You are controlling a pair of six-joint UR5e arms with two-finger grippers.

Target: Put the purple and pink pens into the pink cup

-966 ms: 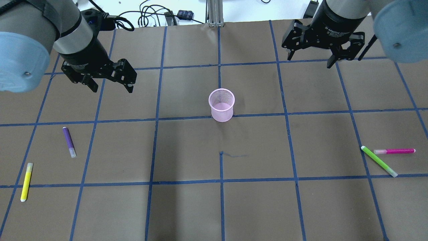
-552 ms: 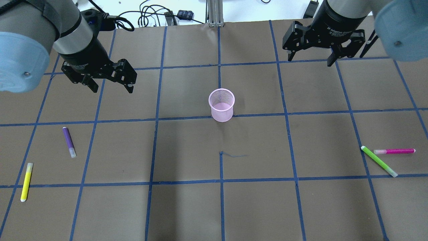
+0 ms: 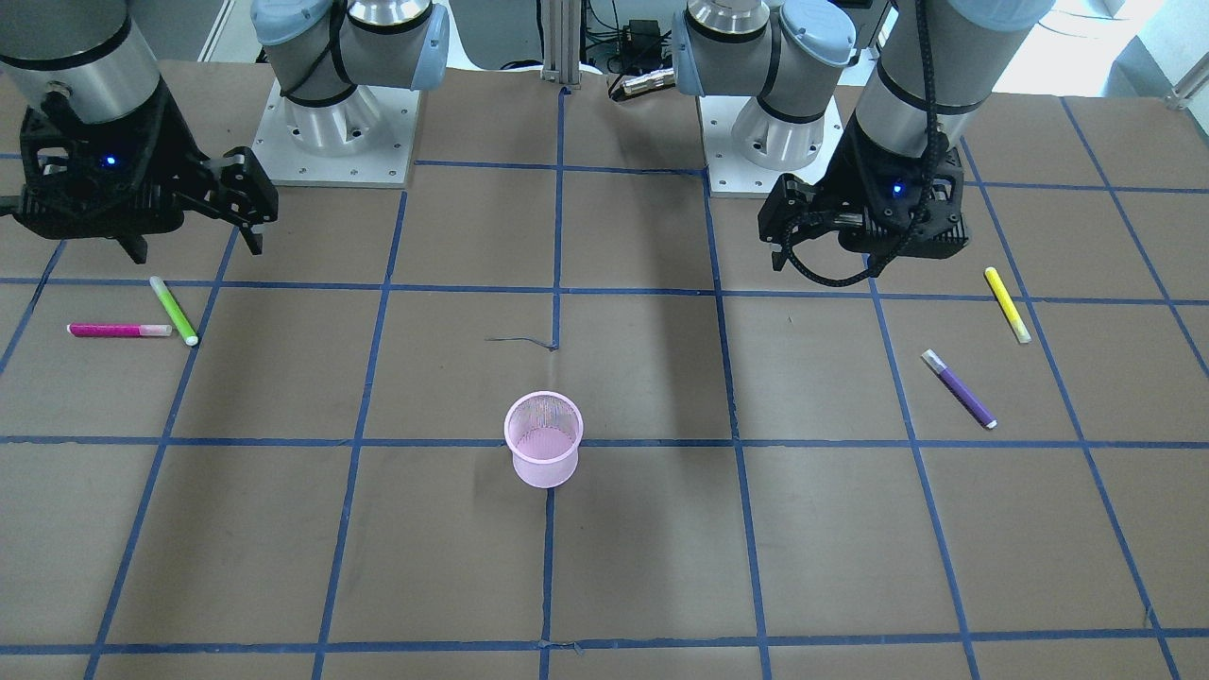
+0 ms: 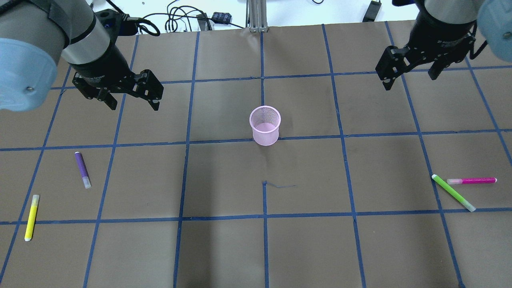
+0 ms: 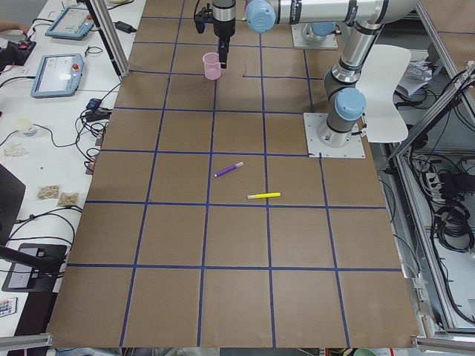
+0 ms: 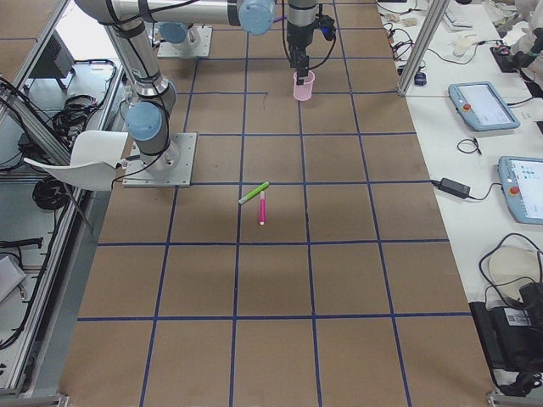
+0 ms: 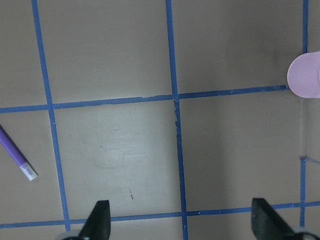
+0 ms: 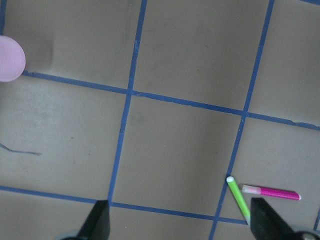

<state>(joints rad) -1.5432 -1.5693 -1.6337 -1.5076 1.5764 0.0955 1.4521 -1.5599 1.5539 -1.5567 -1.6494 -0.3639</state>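
Note:
The pink mesh cup (image 4: 265,125) stands upright near the table's middle; it also shows in the front view (image 3: 543,438). The purple pen (image 4: 82,169) lies flat at the left, below my left gripper (image 4: 133,103), which is open, empty and held above the table. The pink pen (image 4: 472,181) lies flat at the right, next to a green pen (image 4: 453,193). My right gripper (image 4: 410,78) is open and empty, high at the far right. The right wrist view shows the pink pen (image 8: 271,192) low right and the cup's edge (image 8: 11,59) at left. The left wrist view shows the purple pen (image 7: 16,155).
A yellow pen (image 4: 31,217) lies at the near left edge. Blue tape lines grid the brown table (image 4: 224,248). Cables and a metal post (image 4: 256,16) sit past the far edge. The arm bases (image 3: 335,123) stand at the robot's side.
My right gripper has moved to the right, toward the side where the pink and green pens lie. My left gripper has stayed in place. The pens and the cup have not moved.

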